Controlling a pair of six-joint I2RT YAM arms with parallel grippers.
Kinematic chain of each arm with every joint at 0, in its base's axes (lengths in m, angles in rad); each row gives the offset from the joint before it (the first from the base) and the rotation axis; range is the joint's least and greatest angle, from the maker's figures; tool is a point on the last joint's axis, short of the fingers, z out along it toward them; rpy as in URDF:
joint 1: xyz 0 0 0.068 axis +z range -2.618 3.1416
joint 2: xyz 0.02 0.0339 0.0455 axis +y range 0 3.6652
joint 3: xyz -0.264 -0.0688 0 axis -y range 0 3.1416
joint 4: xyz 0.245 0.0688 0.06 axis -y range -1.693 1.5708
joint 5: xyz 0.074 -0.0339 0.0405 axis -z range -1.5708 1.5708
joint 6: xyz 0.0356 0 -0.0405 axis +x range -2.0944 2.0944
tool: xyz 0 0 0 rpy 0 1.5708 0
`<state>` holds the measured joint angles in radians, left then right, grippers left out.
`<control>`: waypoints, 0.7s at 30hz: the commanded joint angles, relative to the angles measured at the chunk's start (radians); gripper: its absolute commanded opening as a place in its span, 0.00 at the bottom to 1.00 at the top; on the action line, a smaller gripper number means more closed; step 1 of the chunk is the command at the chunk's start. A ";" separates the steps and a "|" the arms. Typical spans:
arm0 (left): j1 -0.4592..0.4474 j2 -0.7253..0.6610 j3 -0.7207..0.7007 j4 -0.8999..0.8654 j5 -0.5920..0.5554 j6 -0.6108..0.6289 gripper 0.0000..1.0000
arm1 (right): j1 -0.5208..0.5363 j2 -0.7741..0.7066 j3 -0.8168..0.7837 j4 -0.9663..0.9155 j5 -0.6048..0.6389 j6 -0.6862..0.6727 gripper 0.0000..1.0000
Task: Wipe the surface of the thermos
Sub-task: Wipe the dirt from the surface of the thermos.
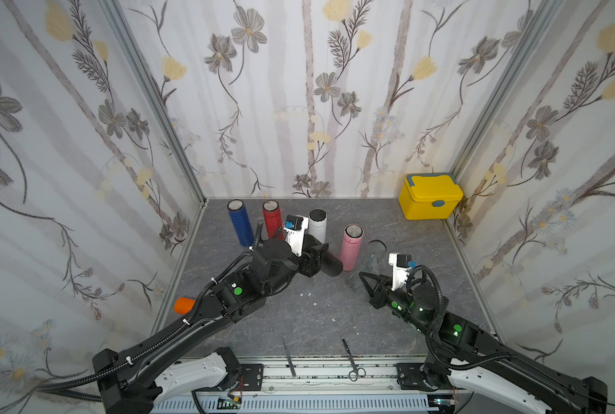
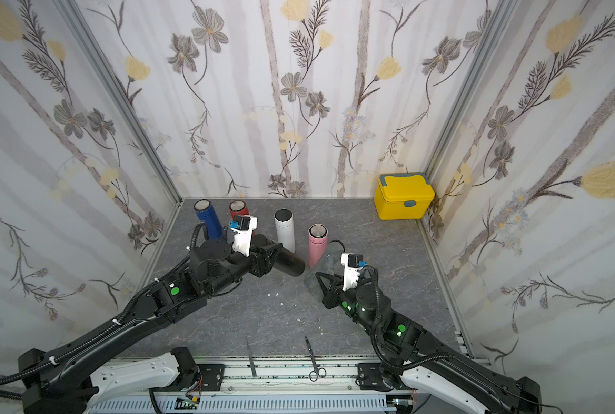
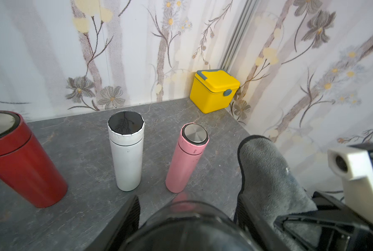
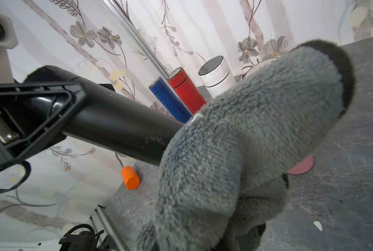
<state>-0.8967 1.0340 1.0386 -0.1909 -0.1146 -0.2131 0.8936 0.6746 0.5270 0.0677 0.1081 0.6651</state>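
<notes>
Grey marble-look desk [image 1: 334, 315], boxed in by flowery wallpaper walls [image 1: 280, 89], with a yellow box [image 1: 430, 197] in the far right corner. The left gripper [image 1: 316, 258] has its jaws clamped round the black thermos [image 1: 332, 267], held tilted above mid-desk. The right gripper [image 1: 363, 276] has its jaws pinched tight on a grey cloth [image 4: 257, 141] right by the thermos.

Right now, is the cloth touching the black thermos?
Cannot tell. In the right wrist view the cloth hides the tip of the black thermos; both top views are unclear there.
</notes>
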 commanded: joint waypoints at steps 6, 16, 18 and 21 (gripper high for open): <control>-0.005 -0.095 -0.114 0.125 0.458 0.250 0.00 | -0.197 0.197 0.109 0.305 -0.658 0.118 0.00; -0.007 -0.109 -0.166 0.170 0.407 0.254 0.00 | -0.139 0.312 0.073 0.443 -0.793 0.203 0.00; -0.007 -0.109 -0.167 0.175 0.394 0.259 0.00 | -0.118 0.299 0.015 0.368 -0.738 0.170 0.00; -0.005 -0.101 -0.159 0.168 0.385 0.266 0.00 | -0.114 0.250 -0.099 0.295 -0.657 0.150 0.00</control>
<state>-0.9016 0.9321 0.8669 -0.1734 0.2920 0.0315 0.7704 0.9478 0.4816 0.4637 -0.5655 0.8444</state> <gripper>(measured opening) 0.618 0.106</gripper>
